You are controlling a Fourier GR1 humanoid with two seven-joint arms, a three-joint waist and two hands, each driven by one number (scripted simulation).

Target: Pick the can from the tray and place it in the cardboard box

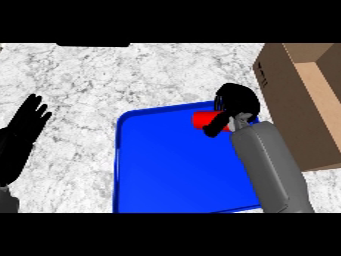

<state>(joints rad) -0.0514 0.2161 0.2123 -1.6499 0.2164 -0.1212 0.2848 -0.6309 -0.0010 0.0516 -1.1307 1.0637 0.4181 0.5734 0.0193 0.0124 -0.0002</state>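
1. We saw a counter (129, 75) of white stone mottled with grey veins, its surface flat and matte.
2. On it lay a bright blue tray (173, 170), rectangular with rounded corners and a low raised rim, its floor smooth and slightly glossy.
3. To the right of the tray stood a cardboard box (306, 100), plain brown, open at the top, with a lighter tan inside; its near wall sat just beside the tray's right edge.
4. The can (205, 120) was red and looked short and cylindrical; we could see only its left part, since the rest was hidden by the hand.
5. The can was at the tray's far right corner, inside the rim or just above it; we could not tell whether it touched the tray's floor.
6. Our right hand (236, 102), black and glossy on a smooth grey forearm, was curled round the can, with the fingers (216, 129) wrapped over its right side and front.
7. The can sat between those fingers and the palm, close to the box wall but still outside the box.
8. Our left hand (25, 125) rested over the counter at the view's left, well apart from the tray, its fingers straight and spread, holding nothing.
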